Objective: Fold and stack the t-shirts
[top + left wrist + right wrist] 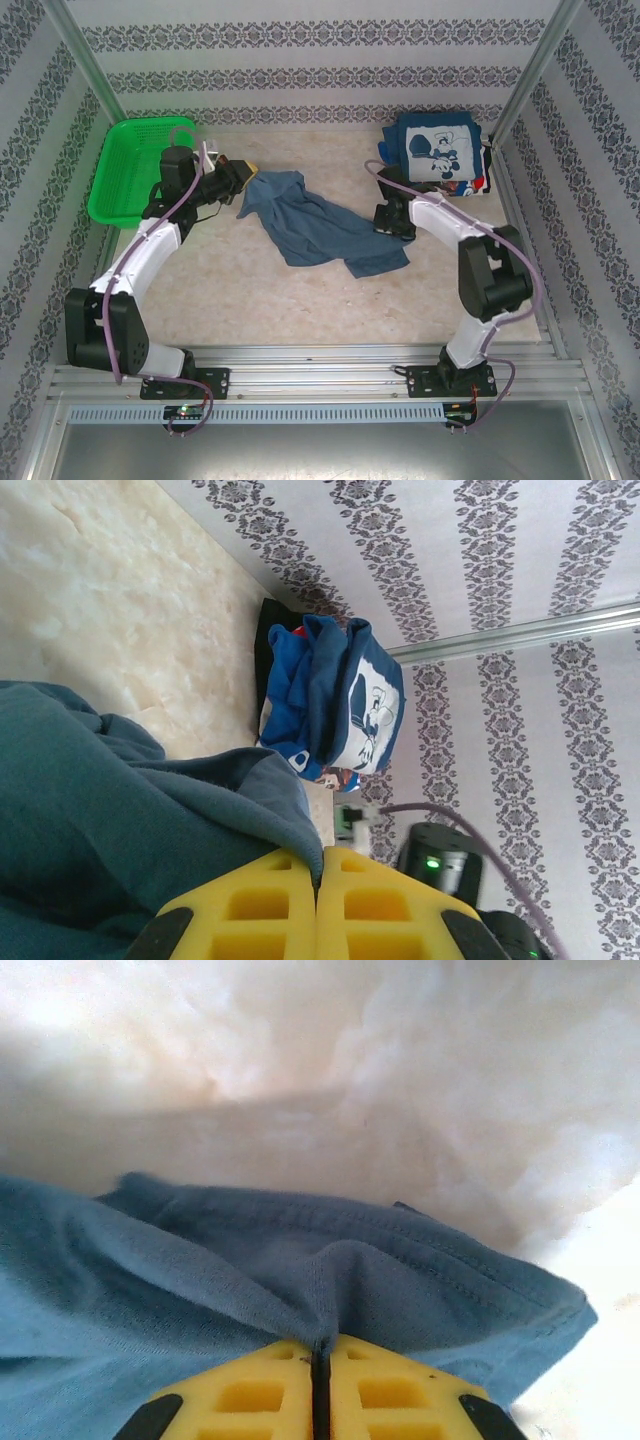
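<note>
The pale marbled table [300,310] carried everything. Across its middle sprawled the slate-blue t-shirt [310,225], unfolded and rumpled, its long axis running on a diagonal from the far left down toward the near right. At the far left corner sat the green mesh basket [125,190], apart from the cloth. In the far right corner lay the pile of navy mouse-print t-shirts [440,155], folded and fairly squared. The left hand [250,172] met the shirt's far-left end. Its wrist view showed the yellow fingers [260,910] pressed flat together, with a fold of blue cloth running into the seam between them, so it appeared to have that end pinched. The right hand [390,228] stood over the shirt's right edge, just in front of the pile. Its own camera showed the fingers [250,1395] closing on a gathered ridge of blue fabric. Each hand was thus at an opposite end of the diagonal, with the bulk of the shirt slack between them. The pile lay nearer the right arm, so any carry to the stack would likely favour that side.
</note>
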Robot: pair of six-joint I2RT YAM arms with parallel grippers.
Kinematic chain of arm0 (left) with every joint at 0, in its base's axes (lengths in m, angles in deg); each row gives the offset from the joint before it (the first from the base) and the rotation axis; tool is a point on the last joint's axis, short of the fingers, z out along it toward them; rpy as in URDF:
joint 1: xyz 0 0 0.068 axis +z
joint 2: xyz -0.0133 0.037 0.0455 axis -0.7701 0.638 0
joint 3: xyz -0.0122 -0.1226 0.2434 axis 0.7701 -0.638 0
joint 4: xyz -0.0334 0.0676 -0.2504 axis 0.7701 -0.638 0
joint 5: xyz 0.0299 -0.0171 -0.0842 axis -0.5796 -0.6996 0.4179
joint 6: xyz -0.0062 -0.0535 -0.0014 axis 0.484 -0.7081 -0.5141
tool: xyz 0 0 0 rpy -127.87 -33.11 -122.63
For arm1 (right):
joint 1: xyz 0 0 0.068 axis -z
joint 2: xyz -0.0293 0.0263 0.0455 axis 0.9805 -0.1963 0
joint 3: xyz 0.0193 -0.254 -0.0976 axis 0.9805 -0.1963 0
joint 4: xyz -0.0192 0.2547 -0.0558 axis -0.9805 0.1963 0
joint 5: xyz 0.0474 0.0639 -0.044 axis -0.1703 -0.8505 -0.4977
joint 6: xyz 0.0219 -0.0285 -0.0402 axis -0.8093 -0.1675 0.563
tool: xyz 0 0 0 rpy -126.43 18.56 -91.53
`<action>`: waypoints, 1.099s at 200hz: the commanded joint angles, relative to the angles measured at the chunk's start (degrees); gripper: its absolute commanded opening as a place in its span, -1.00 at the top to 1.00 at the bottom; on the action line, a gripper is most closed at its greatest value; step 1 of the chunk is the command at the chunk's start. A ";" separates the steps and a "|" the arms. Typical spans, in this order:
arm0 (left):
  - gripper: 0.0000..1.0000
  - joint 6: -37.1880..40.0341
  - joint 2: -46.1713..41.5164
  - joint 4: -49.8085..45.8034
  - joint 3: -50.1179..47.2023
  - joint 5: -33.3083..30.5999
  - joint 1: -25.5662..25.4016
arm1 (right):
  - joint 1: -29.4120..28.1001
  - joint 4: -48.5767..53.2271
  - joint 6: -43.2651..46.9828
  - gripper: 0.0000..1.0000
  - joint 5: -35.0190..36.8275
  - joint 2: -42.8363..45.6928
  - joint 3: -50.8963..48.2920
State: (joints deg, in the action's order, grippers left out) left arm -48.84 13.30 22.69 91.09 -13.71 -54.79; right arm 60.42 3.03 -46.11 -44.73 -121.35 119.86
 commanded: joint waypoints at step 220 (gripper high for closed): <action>1.00 10.96 -10.79 -23.15 11.87 -7.19 0.21 | 2.75 19.07 -1.79 0.87 -11.86 27.92 1.58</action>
State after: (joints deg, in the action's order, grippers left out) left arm -40.31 -2.88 -0.15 108.55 -17.62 -54.74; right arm 61.29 23.58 -48.97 -57.58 -88.12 123.05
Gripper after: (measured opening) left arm 0.055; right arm 0.066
